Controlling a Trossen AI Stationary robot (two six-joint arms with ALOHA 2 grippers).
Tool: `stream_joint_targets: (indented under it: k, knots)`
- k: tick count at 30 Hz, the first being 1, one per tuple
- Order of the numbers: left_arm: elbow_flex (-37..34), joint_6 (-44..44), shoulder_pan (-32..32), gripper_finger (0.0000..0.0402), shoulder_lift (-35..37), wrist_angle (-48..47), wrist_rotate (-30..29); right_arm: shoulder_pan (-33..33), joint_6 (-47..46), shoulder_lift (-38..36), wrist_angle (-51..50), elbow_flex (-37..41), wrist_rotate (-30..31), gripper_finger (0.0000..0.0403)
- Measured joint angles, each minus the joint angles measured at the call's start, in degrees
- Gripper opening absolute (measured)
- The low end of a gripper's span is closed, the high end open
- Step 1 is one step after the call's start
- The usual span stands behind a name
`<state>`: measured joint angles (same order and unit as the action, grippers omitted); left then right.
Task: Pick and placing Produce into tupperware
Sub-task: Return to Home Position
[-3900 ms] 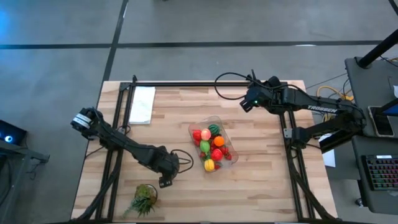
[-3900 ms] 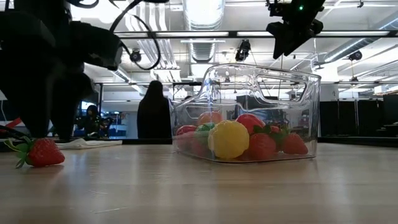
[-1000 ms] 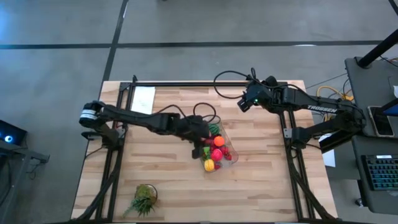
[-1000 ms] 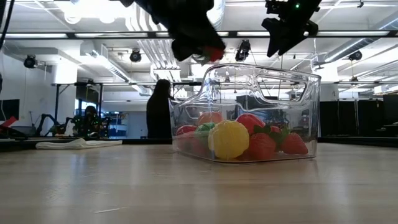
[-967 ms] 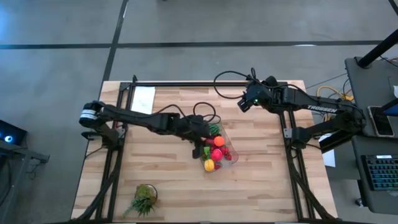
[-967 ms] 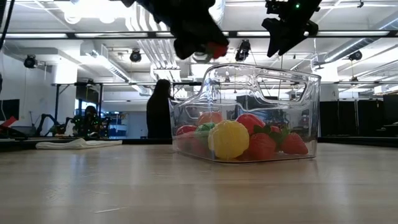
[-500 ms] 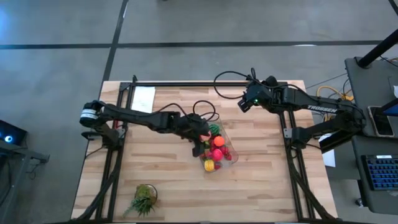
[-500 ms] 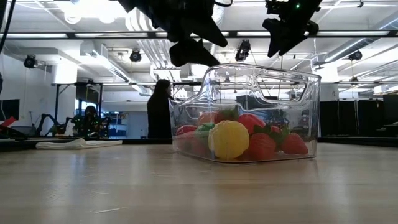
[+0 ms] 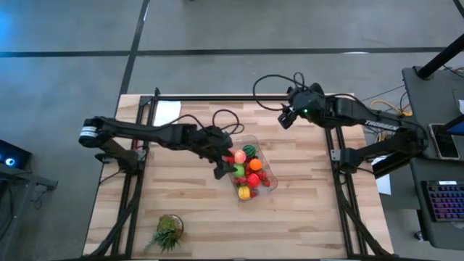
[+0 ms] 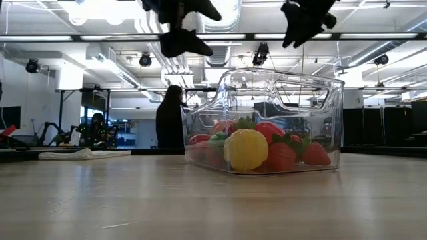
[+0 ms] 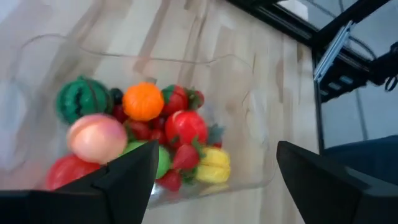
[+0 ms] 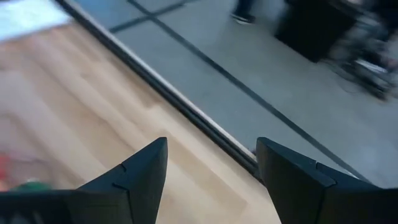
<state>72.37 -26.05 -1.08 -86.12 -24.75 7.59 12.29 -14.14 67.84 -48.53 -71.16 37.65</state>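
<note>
My left gripper (image 9: 220, 170) hangs just beside the tupperware (image 9: 258, 139), fingers apart and empty, since the produce (image 9: 249, 175) sits heaped inside it, all of it as far as I can tell. My right gripper (image 9: 286, 120), also spread, waits well beyond the tupperware, out of the way.

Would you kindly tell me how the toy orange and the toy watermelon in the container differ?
The toy orange is plain orange; the toy watermelon is dark green with stripes. The toy watermelon looks a bit bigger than the toy orange. Both are round and lie side by side in the clear tupperware.
</note>
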Motion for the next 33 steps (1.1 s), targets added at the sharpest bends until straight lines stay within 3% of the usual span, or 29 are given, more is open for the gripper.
stream_joint_targets:
  k: [7, 9, 15, 20, 24, 29, 33]
  knots:
    - [-11.32, 0.91, 3.10, 0.0311, 8.84, 0.82, 0.64, 1.12, 6.71, -1.55, 6.41, -0.82, -23.95, 0.0237]
    - [-17.52, 0.45, 4.34, 0.0311, 13.69, 3.91, 2.10, 1.69, 5.38, -2.45, 5.42, 0.29, -24.50, 0.0237]
    - [-36.75, -3.14, 5.98, 0.0311, 31.06, 24.67, 5.30, 6.21, 0.66, -9.49, 3.13, 5.47, -23.09, 0.0237]
    - [-48.39, -6.19, 6.12, 0.0311, 45.56, 29.45, 4.79, 7.13, -3.72, -17.95, 4.96, 11.47, -22.26, 0.0237]
    - [-54.37, -6.56, 6.12, 0.0311, 55.47, 33.77, 4.31, 7.01, -5.03, -25.88, 9.68, 17.34, -23.09, 0.0237]
    - [-58.29, -4.83, 6.12, 0.0311, 64.03, 34.53, 4.31, 6.73, -4.95, -35.24, 21.71, 25.69, -33.88, 0.0237]
    - [-60.50, -2.42, 6.21, 0.0311, 70.89, 34.54, 4.29, 6.73, -7.10, -42.23, 27.00, 32.12, -36.58, 0.0237]
